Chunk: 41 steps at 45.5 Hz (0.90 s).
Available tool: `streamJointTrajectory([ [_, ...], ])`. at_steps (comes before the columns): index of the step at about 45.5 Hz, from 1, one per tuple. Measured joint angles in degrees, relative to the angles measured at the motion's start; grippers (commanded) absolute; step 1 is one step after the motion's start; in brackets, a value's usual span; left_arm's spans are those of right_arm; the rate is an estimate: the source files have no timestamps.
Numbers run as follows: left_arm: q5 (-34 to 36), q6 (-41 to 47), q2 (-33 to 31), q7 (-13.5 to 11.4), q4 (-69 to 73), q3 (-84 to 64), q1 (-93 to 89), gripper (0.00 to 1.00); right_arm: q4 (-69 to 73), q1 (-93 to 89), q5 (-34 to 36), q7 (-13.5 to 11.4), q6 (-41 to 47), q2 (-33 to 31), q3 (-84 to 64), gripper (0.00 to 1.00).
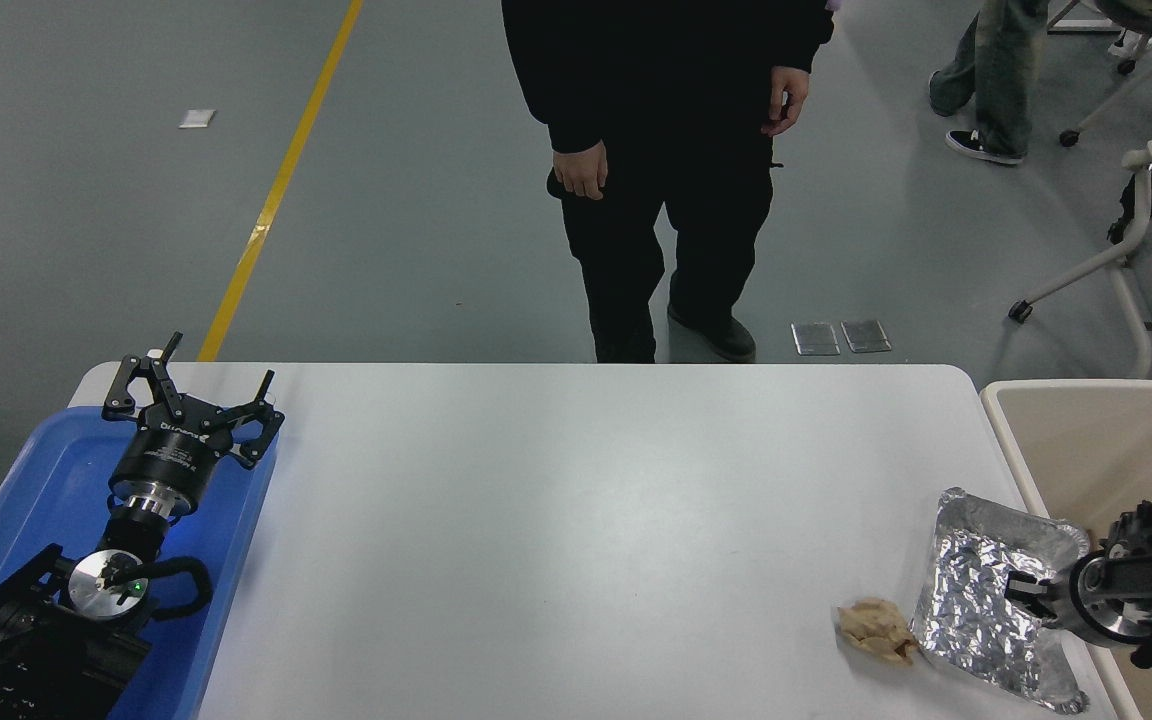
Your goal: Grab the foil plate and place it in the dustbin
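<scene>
At the table's right edge, the right gripper [1024, 588] reaches in sideways — fingers clamped on the foil plate [976, 590] (tilted beside the dustbin [1086, 440]); the left gripper [194, 400] rests spread wide.

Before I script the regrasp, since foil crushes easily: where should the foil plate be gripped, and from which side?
Probably the raised right rim of the foil plate, approached from the dustbin side. That edge faces the right pincer, already at it, and a thin upright rim suits a pinch. The paper wad blocks the left side.
</scene>
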Motion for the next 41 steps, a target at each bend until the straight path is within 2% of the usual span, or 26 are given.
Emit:
streamJointTrajectory([
  [7, 0.01, 0.00, 0.00, 0.00, 0.00, 0.00, -0.01, 0.99, 5.82, 8.77, 0.34, 2.42, 1.02, -1.75, -5.86, 0.00],
  [12, 0.01, 0.00, 0.01, -0.01, 0.00, 0.00, -0.02, 0.99, 9.19, 15.63, 0.54, 3.21, 3.90, -2.11, -9.78, 0.00],
  [29, 0.02, 0.00, 0.01, -0.01, 0.00, -0.01, -0.02, 0.99, 17.37, 39.79, 5.43, 4.97, 26.44, -2.99, -15.68, 0.00],
  [41, 0.07, 0.00, 0.01, 0.00, 0.00, -0.01, -0.01, 0.99, 21.26, 53.71, 6.55, 5.26, 37.46, -4.07, -17.00, 0.00],
])
